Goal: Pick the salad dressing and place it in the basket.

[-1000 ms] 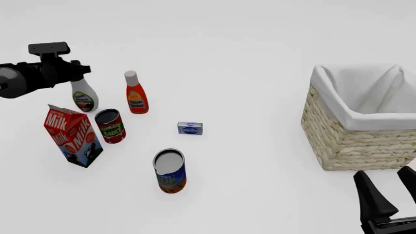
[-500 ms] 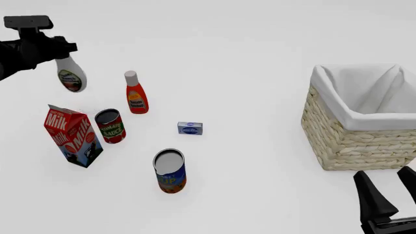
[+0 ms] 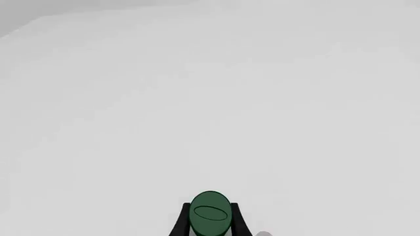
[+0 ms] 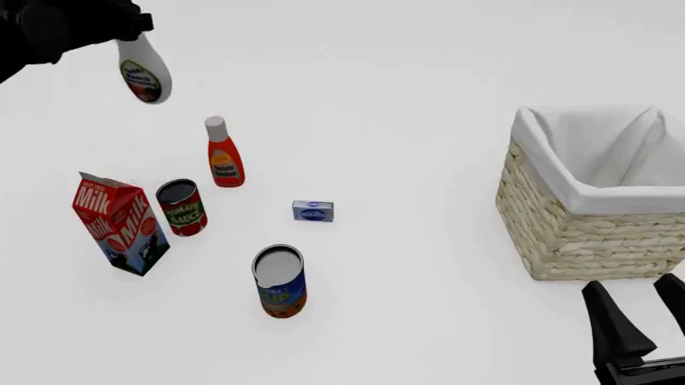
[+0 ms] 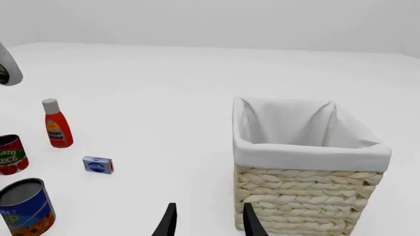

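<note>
Our left claw (image 4: 127,30) pinches the white curvy plastic salad dressing bottle (image 4: 144,72) by its dark green cap (image 3: 211,214), body hanging tilted above the desk (image 4: 407,120). The square woven wicker basket (image 4: 578,233) lies well apart to our right, by the spread, idle right claw (image 5: 206,221).

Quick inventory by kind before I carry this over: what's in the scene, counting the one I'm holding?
Bottles: 2, the salad dressing held up by the left end effector, and the red bottle
Cans: 2, the tomato sauce can and the blue can
Cartons: 1, the milk carton
Small boxes: 1, the blue box
Baskets: 1, the basket
Total: 7
</note>
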Action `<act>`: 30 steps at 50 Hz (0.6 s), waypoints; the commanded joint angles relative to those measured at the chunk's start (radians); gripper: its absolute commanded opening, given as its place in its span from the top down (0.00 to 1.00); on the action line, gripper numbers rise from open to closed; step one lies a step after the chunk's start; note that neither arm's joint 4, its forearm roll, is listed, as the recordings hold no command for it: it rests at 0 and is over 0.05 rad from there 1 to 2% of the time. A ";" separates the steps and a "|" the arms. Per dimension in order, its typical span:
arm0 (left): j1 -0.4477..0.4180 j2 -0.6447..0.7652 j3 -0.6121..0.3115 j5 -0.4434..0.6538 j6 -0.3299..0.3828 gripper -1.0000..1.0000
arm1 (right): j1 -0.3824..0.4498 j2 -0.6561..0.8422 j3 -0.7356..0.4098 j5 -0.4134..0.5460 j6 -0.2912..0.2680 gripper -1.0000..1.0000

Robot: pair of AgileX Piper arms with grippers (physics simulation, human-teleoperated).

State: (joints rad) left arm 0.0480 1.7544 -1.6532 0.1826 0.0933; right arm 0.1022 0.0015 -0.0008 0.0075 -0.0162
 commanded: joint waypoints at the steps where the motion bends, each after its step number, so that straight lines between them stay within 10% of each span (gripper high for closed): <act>1: -0.140 -0.106 0.024 0.032 0.043 1.00 | 0.001 0.000 0.000 -0.001 0.003 0.00; 30: -0.502 -0.220 0.221 -0.031 0.086 1.00 | -0.005 -0.001 0.000 -0.007 0.003 0.00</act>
State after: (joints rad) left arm -0.3551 1.5663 -1.4725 0.1693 0.1662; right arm 0.0987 0.0010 -0.0011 0.0032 -0.0138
